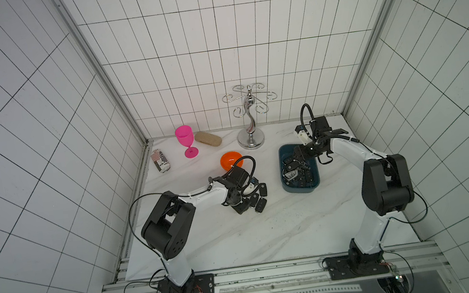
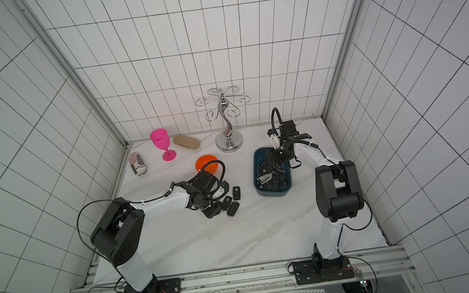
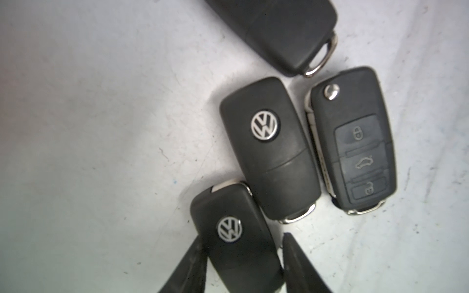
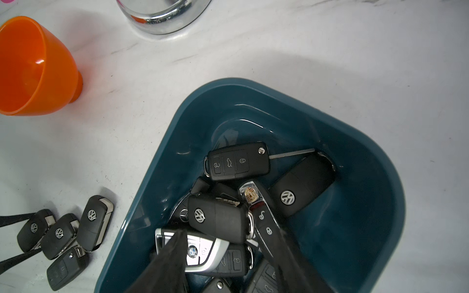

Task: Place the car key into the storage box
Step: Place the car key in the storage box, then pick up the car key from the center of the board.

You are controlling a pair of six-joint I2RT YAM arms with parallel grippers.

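Beside the storage box (image 1: 300, 189), on the side facing your left arm, the car key (image 3: 231, 229) lies flat on the white marbled table (image 1: 239, 239), badge up, outside the box and apart from its wall. Your left gripper (image 3: 243, 243) is down on it: the two dark fingers (image 3: 193, 266) stand along the key's long flanks, one on each side, so the grip is closing on the key while it rests on the table.

Three loose keys (image 3: 269, 149) lie just beyond its tip. Two sit side by side and nearly touch, one badge up and one buttons up. The third lies a little farther off.

Over the inside of the box, your right gripper (image 4: 228, 241) hangs with its fingers parted above the pile of keys (image 4: 215, 218) on the box floor. You cannot tell whether either finger touches a key.

The orange bowl (image 1: 230, 159) stands well off from the box on the same side as the loose keys. The chrome stand (image 1: 250, 120) rises near the box's far corner.
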